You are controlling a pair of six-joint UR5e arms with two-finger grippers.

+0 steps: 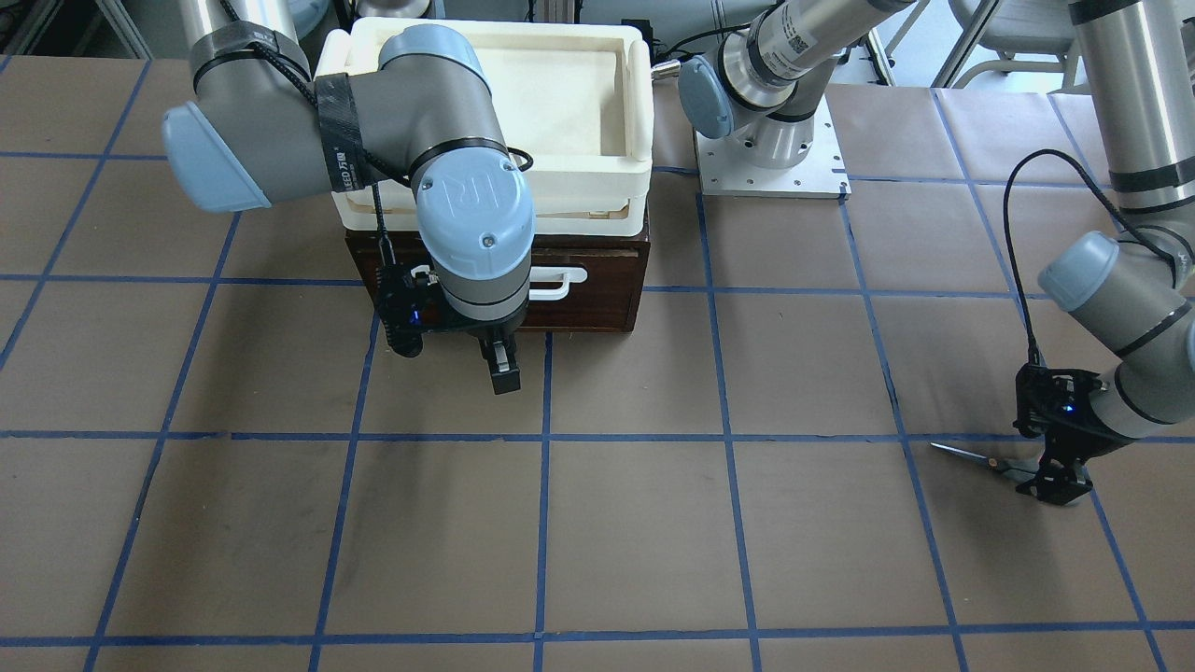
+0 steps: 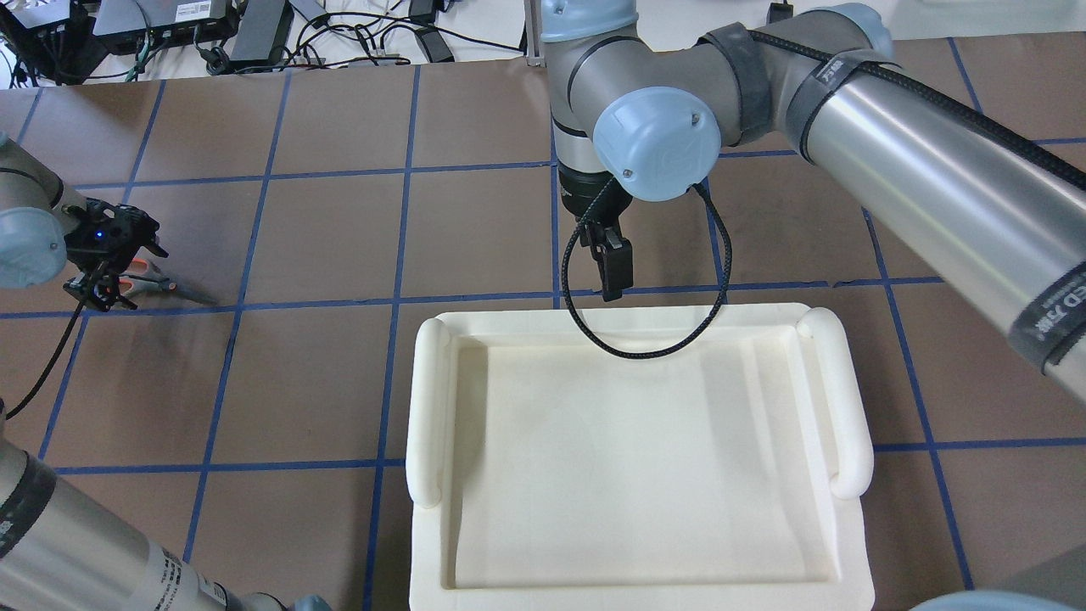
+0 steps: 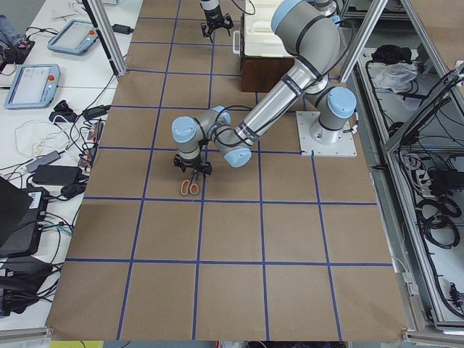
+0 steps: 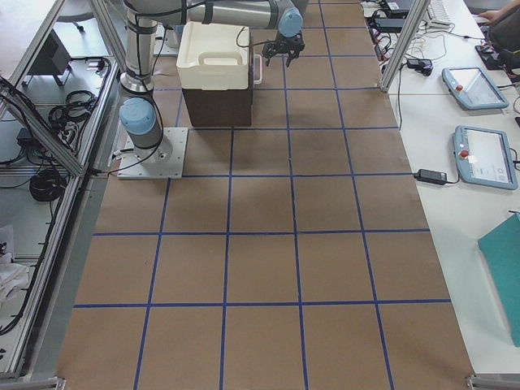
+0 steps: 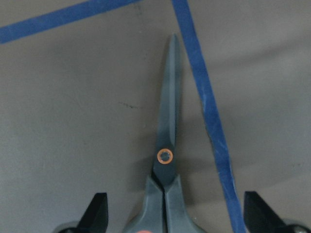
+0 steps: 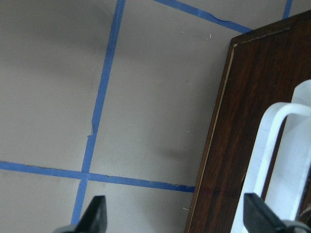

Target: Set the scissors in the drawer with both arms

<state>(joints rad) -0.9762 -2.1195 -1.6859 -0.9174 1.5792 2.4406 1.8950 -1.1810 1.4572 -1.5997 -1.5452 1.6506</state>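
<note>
The small pair of scissors with slim silver blades and grey, orange-lined handles (image 5: 167,145) lies flat on the brown paper-covered table with its blue tape grid (image 1: 635,541), well apart from the dark brown wooden drawer (image 1: 607,303), which is shut beneath a cream-white plastic tray (image 1: 639,103). The left black two-finger gripper (image 1: 1058,481) stands low over the handle end, fingers spread wide either side and not touching; whether the tips reach the table cannot be judged from these views. The right black two-finger gripper (image 1: 504,371), likewise spread and empty, hangs just in front of the drawer face, near the long white plastic bar handle (image 6: 261,150). Step in hand, as judged: approach to both grasps, neither made. Next, the left fingers must close squarely on the handles; the right must shift onto the bar and pull the drawer out
</note>
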